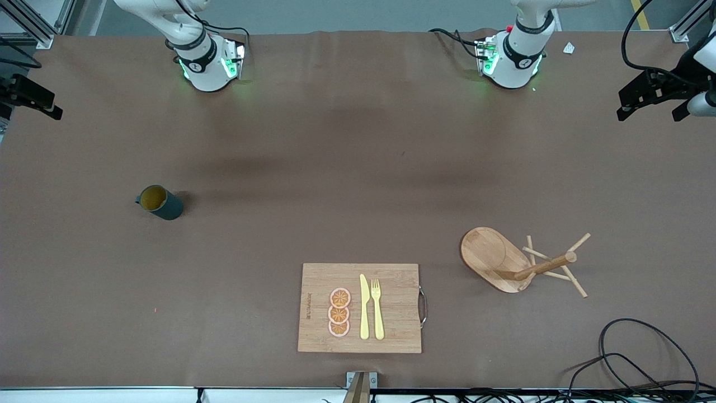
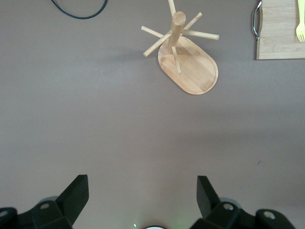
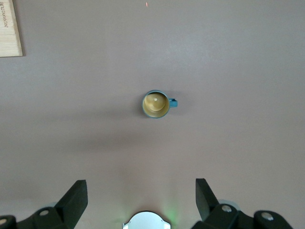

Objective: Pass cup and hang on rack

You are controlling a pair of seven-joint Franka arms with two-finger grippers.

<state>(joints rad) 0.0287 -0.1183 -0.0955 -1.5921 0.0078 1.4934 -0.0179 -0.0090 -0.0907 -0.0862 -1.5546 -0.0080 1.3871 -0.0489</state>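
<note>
Nearest the front camera's edge of the tabletop [image 1: 224,313] lies the cutting board [image 1: 319,330] with a knife [image 1: 364,308], a fork [image 1: 377,309] and orange slices [image 1: 339,312]. The rack [image 1: 523,263] stands farther in, toward my left arm's end. The cup [image 1: 160,202] stands upright farther still, toward my right arm's end. My left end effector [image 2: 143,200] hangs high over the tabletop near the rack, fingers spread and empty; my right end effector [image 3: 142,200] hangs over the cup, likewise spread and empty.

The right claw [image 3: 141,202] hangs wide open over the upright cup [image 3: 156,104] on the table [image 3: 238,71]
</note>
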